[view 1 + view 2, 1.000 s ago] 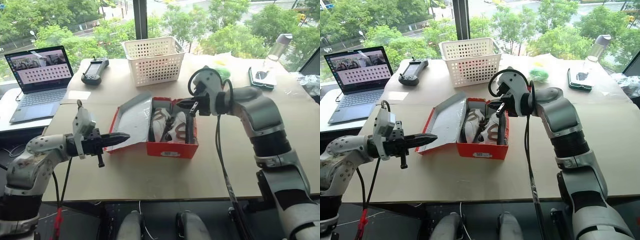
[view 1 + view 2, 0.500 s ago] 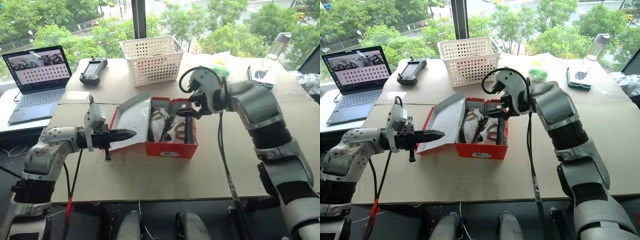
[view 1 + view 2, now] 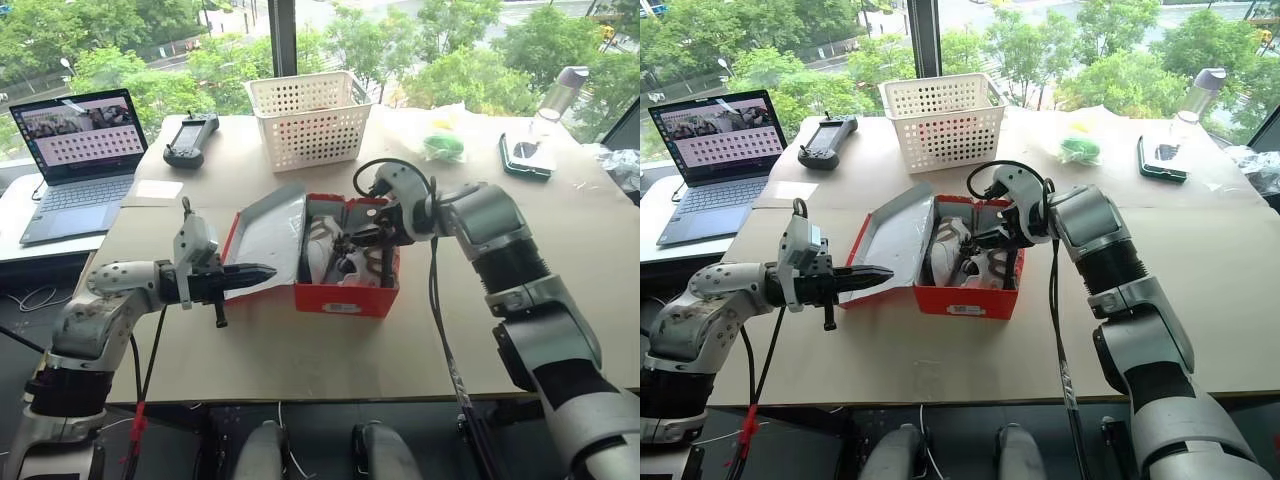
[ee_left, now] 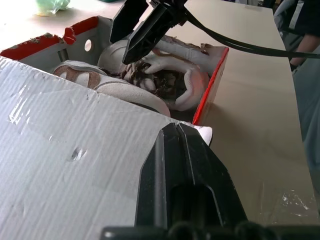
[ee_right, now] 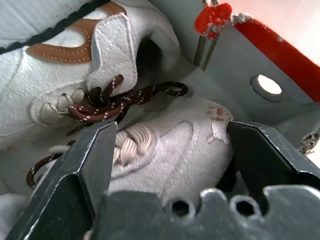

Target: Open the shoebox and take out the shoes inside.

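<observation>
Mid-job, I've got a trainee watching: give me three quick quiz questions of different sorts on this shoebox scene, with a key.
1. True or false: the shoebox lid is open.
2. The right tool is: A) shut above the basket; B) open around a shoe; C) on the laptop.
3. Fill in: the left tool is shut, beside the box's ____.
Key: 1 true; 2 B; 3 lid.

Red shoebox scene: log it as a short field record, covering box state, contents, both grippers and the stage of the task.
box: red cardboard shoebox on the table, lid open to the robot's left
contents: white-and-grey sneakers with dark laces, both inside
right gripper: open, fingers either side of one sneaker, not closed
left gripper: shut, at the lid's edge, holding nothing
stage: box opened, shoes not yet out
</observation>
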You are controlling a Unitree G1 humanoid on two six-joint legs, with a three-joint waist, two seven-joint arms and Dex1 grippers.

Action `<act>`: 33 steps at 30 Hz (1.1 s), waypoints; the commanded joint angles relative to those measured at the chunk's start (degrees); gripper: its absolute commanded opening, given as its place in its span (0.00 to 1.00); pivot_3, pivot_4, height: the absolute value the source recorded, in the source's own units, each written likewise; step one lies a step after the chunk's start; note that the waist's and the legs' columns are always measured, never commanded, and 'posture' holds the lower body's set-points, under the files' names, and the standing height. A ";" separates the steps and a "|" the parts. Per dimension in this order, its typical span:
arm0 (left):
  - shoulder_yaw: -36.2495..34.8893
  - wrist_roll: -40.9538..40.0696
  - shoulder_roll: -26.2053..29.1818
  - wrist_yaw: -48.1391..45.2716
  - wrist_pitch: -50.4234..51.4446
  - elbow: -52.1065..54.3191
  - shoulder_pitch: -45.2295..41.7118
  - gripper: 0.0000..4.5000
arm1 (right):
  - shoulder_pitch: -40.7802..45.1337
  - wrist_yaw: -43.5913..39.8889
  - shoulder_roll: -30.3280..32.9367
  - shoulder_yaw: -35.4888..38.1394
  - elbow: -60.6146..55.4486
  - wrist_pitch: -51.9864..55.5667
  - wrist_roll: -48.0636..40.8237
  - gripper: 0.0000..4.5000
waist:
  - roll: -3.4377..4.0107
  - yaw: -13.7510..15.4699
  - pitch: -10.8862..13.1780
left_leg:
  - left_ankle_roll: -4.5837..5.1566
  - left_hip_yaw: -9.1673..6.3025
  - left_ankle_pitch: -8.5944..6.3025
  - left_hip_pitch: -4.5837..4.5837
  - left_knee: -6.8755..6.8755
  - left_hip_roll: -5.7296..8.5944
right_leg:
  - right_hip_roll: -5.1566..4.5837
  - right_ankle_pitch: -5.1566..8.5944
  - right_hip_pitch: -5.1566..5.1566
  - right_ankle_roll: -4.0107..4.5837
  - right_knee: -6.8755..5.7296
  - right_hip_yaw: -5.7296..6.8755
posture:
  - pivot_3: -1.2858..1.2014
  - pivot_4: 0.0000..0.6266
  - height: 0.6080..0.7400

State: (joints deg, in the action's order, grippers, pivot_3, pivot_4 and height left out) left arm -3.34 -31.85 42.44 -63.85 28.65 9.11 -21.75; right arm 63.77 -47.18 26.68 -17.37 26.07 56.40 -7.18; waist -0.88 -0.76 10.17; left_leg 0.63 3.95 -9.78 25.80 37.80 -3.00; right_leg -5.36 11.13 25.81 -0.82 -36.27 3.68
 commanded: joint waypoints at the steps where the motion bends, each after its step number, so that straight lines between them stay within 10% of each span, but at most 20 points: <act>1: -1.72 -1.47 -0.27 0.64 -0.07 2.22 0.30 0.00 | -0.95 -0.11 -0.16 0.39 0.64 -0.65 0.56 0.92 | 0.00 0.00 0.00 | 0.00 0.00 0.00 -0.01 0.00 0.00 | 0.00 0.00 0.00 0.00 -0.02 0.00 | 0.52 0.24 0.95; 21: -1.83 -1.55 -0.58 1.30 -0.29 2.31 0.84 0.00 | 3.70 0.32 3.39 3.33 -0.95 -4.80 2.33 0.92 | 0.00 0.05 0.00 | 0.00 0.00 0.00 0.02 0.00 0.01 | 0.00 -0.01 0.02 0.01 0.00 -0.01 | 0.52 0.24 0.95; 33: -1.94 -1.78 -0.61 1.80 0.07 2.56 0.63 0.00 | -5.50 -4.32 11.75 -4.03 -21.77 -8.85 7.32 0.92 | 0.00 0.00 0.00 | 0.00 0.00 0.00 0.08 0.00 0.01 | -0.01 0.00 0.09 -0.01 0.02 -0.01 | 0.52 0.24 0.95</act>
State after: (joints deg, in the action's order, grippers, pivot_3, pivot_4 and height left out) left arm -3.60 -32.41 41.74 -62.19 28.80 9.98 -20.50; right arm 58.45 -50.79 37.44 -21.21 8.46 48.95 -0.79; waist -0.88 -0.76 10.17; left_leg 0.62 3.96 -9.78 25.88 37.81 -3.00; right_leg -5.36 11.13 25.90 -0.82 -36.27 3.65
